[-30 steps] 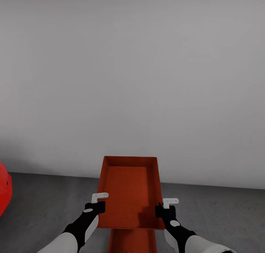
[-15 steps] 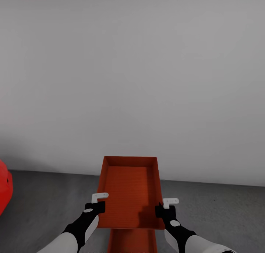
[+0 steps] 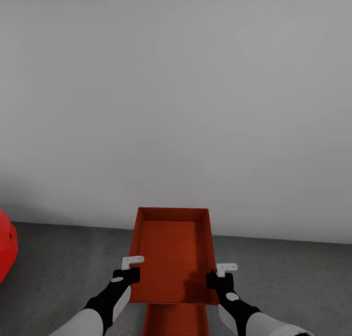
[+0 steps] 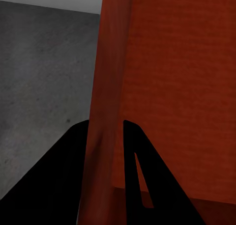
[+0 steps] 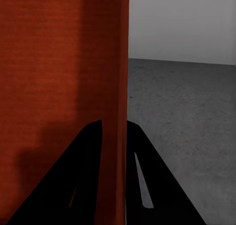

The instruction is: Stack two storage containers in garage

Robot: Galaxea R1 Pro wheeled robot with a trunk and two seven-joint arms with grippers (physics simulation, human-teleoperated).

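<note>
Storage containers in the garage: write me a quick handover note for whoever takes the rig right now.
Left gripper: shut on the held container's left wall.
Right gripper: shut on its right wall.
The held container hangs level above the concrete floor, facing the white wall. The second container lies lower, just below its near edge. Red car at far left.
Done: both containers are in the garage.
Left: lower the held container onto the second one, then open both jaws.
</note>
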